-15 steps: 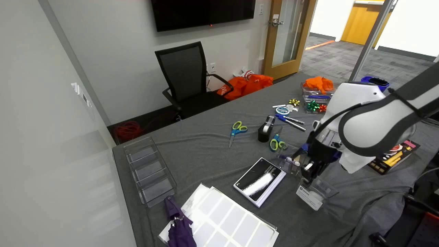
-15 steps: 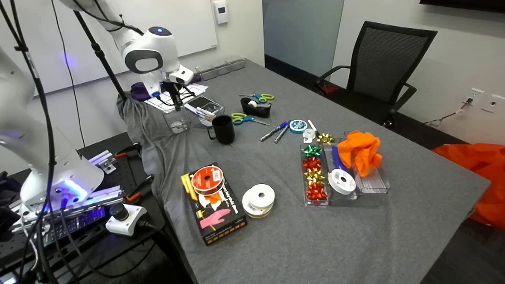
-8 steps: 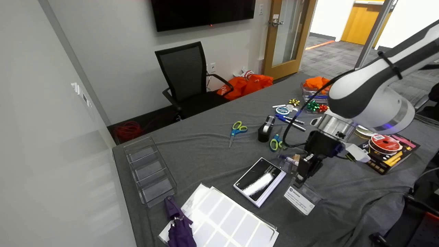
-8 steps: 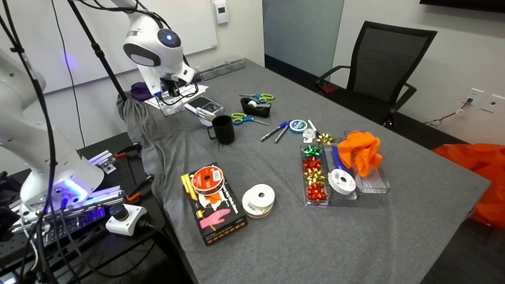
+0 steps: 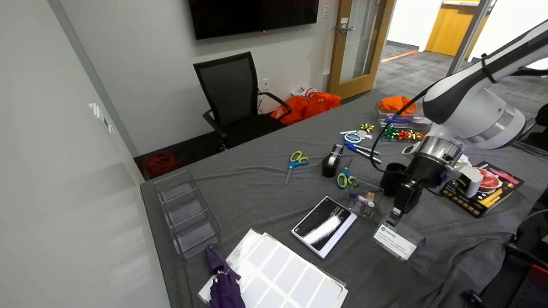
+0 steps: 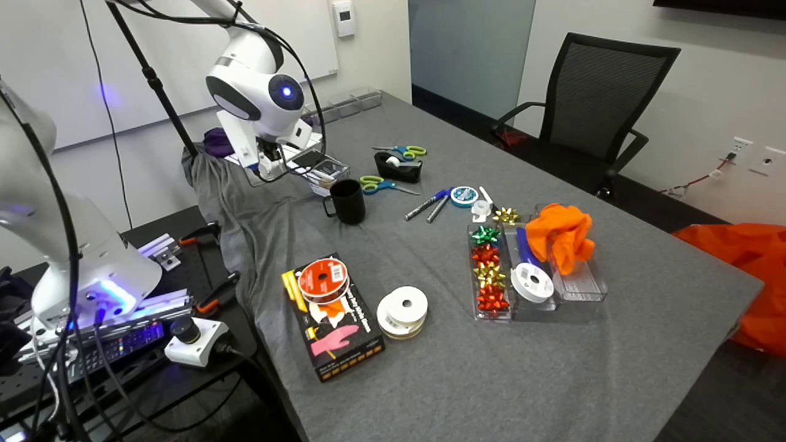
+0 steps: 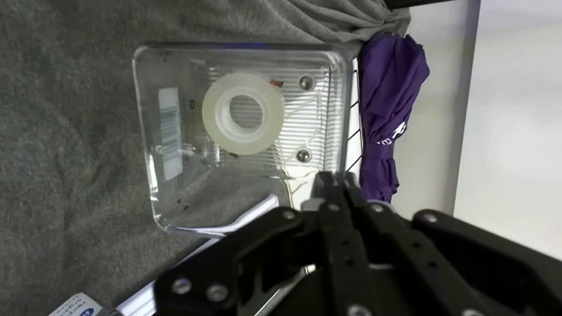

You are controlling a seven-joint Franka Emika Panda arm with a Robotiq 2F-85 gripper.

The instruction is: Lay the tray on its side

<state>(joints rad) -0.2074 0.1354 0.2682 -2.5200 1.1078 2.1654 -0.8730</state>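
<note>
The clear plastic tray shows in an exterior view with its white printed label facing that camera, tilted. In the wrist view the tray is seen from its open side, with a roll of clear tape inside. My gripper is shut on the tray's right wall in that view, near a corner. In an exterior view the gripper sits at the tray's upper edge. In another exterior view the arm hides most of the tray. Whether the tray touches the table is unclear.
A pen holder, a black mug and a black-covered book stand close to the tray. White gridded sheets and a purple umbrella lie further along. A glove box lies near the table edge.
My gripper and the tray swung left, then back right in an exterior view. The wrist has tilted, and the tray's label now faces that camera more fully. Black mug is uncovered there.
</note>
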